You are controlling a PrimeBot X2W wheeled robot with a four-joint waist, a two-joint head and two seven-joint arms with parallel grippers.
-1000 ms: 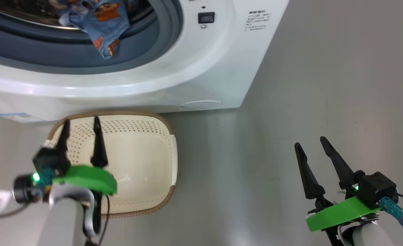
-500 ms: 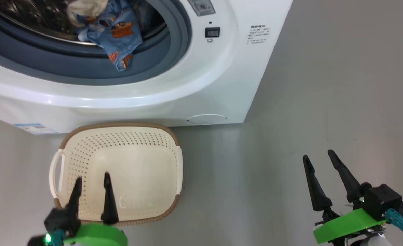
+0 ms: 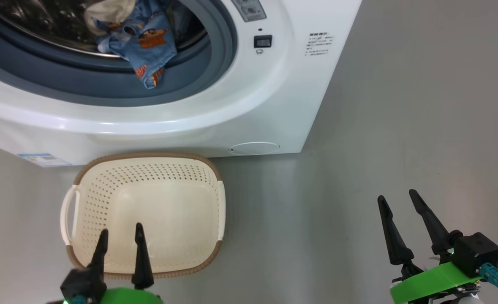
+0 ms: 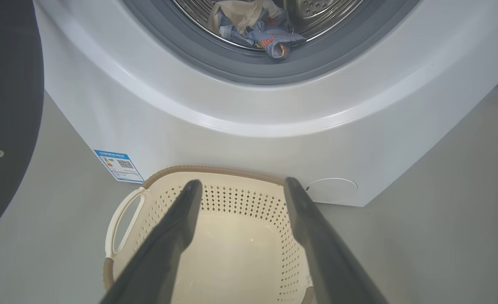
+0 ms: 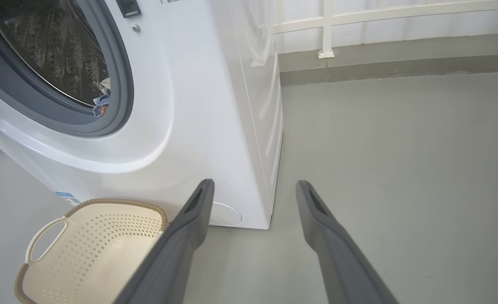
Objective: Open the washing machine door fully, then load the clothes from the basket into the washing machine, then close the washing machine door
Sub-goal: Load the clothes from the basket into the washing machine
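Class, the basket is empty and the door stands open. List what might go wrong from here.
1. A blue garment droops over the gasket; closing the door may pinch it.
2. The left pincer, open above the basket, may knock it when reaching for the door.

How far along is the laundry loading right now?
Done: the washing machine door stands open, the basket is empty, the clothes lie in the drum, one denim piece draped over the gasket. In hand: nothing; left gripper and right gripper are open. Left: closing the door.

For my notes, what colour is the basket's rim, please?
The basket rim is brown; head view shows best.
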